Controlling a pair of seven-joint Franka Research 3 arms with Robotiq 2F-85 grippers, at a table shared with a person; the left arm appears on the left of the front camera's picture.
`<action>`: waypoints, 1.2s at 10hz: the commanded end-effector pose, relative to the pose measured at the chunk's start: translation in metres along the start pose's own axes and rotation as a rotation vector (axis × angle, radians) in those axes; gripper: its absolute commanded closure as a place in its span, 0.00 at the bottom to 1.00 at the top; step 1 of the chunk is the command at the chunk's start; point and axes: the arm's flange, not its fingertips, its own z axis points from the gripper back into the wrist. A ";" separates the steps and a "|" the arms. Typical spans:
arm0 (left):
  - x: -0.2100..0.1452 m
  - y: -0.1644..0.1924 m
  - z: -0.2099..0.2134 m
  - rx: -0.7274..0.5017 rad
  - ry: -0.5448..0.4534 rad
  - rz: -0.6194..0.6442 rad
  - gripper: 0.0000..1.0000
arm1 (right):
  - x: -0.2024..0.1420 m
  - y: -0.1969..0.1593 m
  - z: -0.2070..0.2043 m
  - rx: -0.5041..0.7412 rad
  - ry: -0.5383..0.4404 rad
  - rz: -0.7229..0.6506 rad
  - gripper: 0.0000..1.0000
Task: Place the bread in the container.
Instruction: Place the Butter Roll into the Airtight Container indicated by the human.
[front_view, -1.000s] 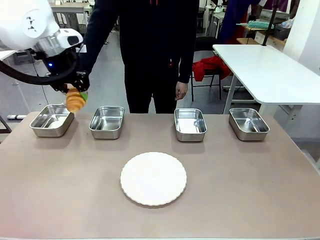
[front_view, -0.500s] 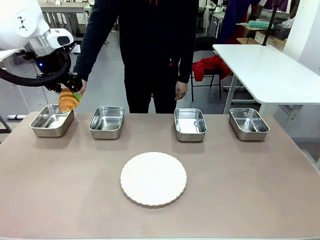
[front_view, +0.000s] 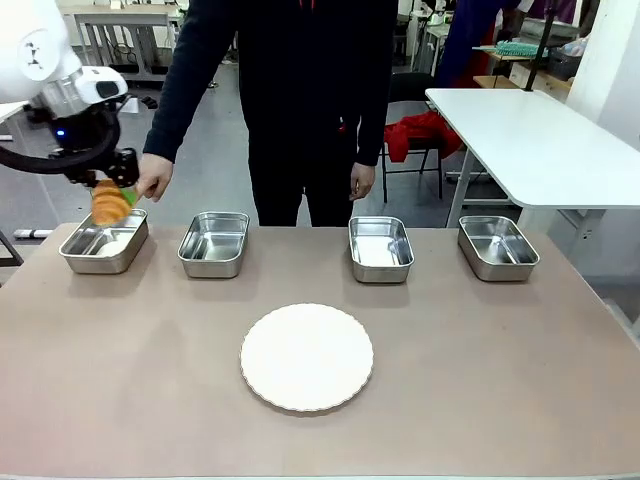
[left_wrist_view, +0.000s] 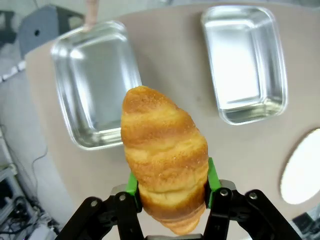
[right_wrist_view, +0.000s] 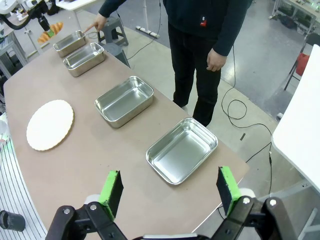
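Note:
My left gripper (front_view: 112, 198) is shut on the bread (front_view: 109, 204), a golden-brown croissant, and holds it in the air over the back of the far-left container (front_view: 88, 252). In the left wrist view the croissant (left_wrist_view: 163, 155) sits clamped between the green pads (left_wrist_view: 131, 183), with that steel pan (left_wrist_view: 90, 85) below and beyond its tip. A person's hand (front_view: 155, 181) points down just right of the croissant. My right gripper (right_wrist_view: 169, 192) is open and holds nothing, high above the table's right end.
Three more steel pans (front_view: 214, 243) (front_view: 380, 248) (front_view: 497, 247) line the far side of the table. A white scalloped plate (front_view: 306, 357) lies at the middle. The person stands behind the far edge.
My left gripper has carried the croissant leftward, from the right edge of the far-left pan to further over that pan. The person's hand has moved left with it.

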 end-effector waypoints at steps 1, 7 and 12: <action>0.019 0.041 -0.008 -0.007 0.059 -0.030 0.45 | 0.002 0.001 0.001 -0.001 -0.003 0.003 0.02; 0.034 0.095 -0.091 -0.073 0.066 -0.140 0.45 | 0.002 0.001 0.001 -0.001 -0.003 0.003 0.02; 0.048 0.099 -0.114 -0.047 0.000 -0.154 0.45 | 0.002 0.001 0.001 -0.001 -0.003 0.003 0.02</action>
